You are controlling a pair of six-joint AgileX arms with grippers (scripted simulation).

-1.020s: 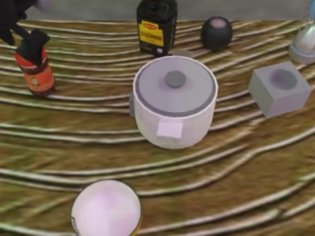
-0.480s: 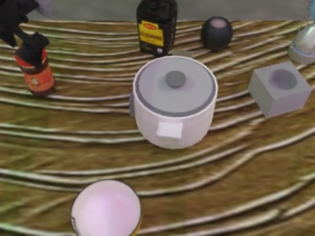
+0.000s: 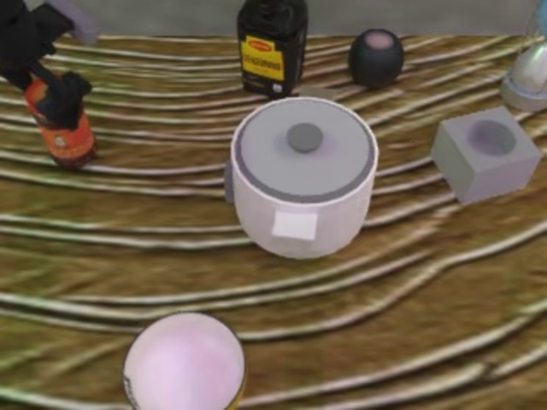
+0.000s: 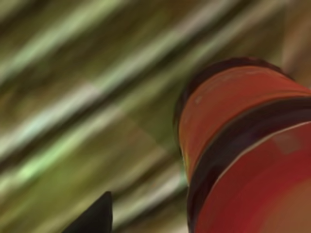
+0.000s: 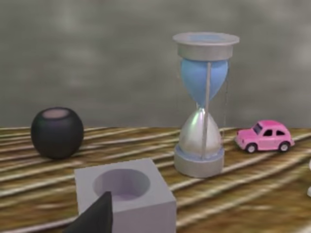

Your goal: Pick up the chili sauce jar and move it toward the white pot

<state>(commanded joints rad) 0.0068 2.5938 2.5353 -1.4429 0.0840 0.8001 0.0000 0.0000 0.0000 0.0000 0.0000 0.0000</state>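
The chili sauce jar (image 3: 67, 135), orange-red label and dark base, stands upright at the table's far left. My left gripper (image 3: 49, 90) is down over its top and open; black fingers straddle the lid and hide most of it. In the left wrist view the jar (image 4: 243, 145) fills one side, and one dark fingertip (image 4: 99, 218) stands apart from it. The white pot (image 3: 303, 175), with grey lid and knob, sits at the centre, well to the right of the jar. My right gripper is out of the top view; its wrist view shows one fingertip (image 5: 99, 216), with nothing held.
A black bottle with a yellow label (image 3: 272, 47) and a dark sphere (image 3: 376, 57) stand behind the pot. A grey cube with a round hollow (image 3: 485, 152) and an hourglass (image 3: 530, 73) are at the right, with a pink toy car (image 5: 265, 136) beyond. A white-topped can (image 3: 184, 363) sits at the front.
My left gripper has come down lower over the jar, so its fingers now cover more of the lid. The jar and everything else have stayed put.
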